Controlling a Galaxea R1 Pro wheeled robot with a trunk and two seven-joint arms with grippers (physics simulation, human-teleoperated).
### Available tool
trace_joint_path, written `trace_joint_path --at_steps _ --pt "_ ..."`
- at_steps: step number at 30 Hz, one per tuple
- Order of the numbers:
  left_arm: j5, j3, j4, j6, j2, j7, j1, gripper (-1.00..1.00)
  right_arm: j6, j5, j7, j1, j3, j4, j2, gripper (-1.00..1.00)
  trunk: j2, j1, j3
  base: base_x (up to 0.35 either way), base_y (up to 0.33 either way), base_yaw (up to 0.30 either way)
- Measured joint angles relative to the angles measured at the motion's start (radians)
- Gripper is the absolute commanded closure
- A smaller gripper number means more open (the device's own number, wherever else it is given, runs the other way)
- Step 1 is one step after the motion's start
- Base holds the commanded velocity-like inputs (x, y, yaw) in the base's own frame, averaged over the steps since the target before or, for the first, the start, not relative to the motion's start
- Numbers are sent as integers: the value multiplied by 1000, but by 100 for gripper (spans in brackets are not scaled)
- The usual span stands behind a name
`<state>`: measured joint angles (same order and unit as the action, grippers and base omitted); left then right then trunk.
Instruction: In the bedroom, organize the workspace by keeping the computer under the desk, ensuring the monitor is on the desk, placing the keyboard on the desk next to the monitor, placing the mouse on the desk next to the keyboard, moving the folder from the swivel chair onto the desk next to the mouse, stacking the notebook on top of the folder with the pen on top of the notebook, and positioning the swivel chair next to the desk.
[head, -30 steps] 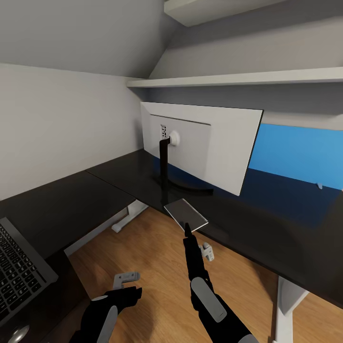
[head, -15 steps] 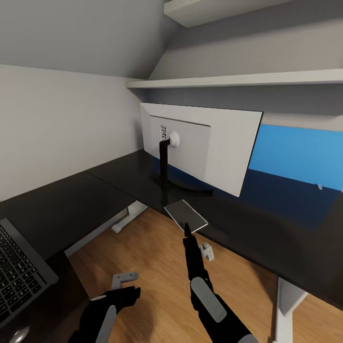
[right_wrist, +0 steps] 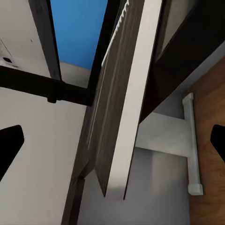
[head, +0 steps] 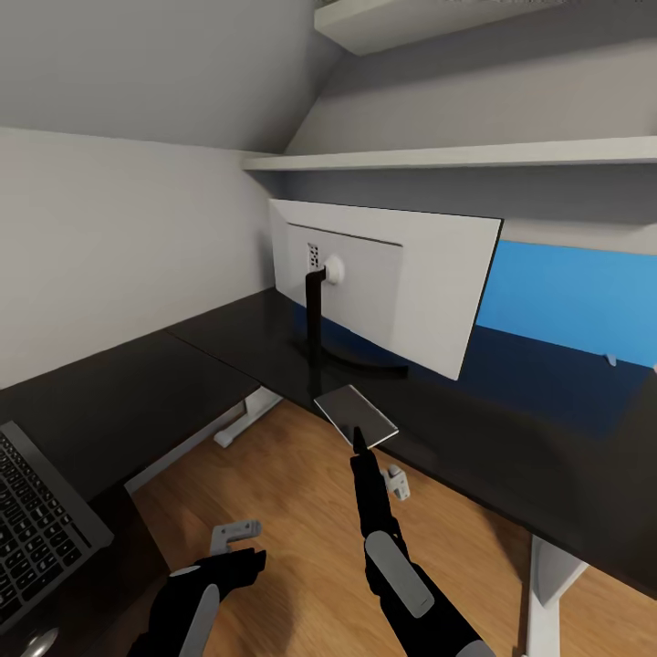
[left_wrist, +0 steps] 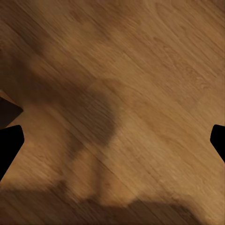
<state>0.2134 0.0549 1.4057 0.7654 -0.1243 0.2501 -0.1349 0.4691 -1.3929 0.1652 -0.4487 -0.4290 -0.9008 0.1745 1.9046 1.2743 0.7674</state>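
Overhead, one monitor [head: 392, 283] and one keyboard [head: 36, 538] share the desk [head: 137, 392].

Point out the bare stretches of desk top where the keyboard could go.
Free: the desk wing between the keyboard and the monitor stand; also the stretch right of the stand, before the blue panel. Crowded: around the stand foot and the small grey plate at the edge.

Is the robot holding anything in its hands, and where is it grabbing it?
Hard to tell. A flat grey slab sits between the right gripper's spread fingers, edge-on. The left gripper holds nothing.
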Motion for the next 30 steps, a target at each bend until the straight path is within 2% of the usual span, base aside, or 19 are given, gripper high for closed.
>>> trace_joint_path --at_steps 15,16,30 --pt "0 1 0 0 0 0 0 -100 0 0 -1 0 0 0 0 -100 0 0 0 0 0 0" --pt "0 1 0 0 0 0 0 -100 0 0 -1 0 0 0 0 100 0 0 0 0 0 0" --pt "2 1 0 0 0 0 0 -100 0 8 -2 0 -2 -1 0 100 0 0 0 0 0 0"
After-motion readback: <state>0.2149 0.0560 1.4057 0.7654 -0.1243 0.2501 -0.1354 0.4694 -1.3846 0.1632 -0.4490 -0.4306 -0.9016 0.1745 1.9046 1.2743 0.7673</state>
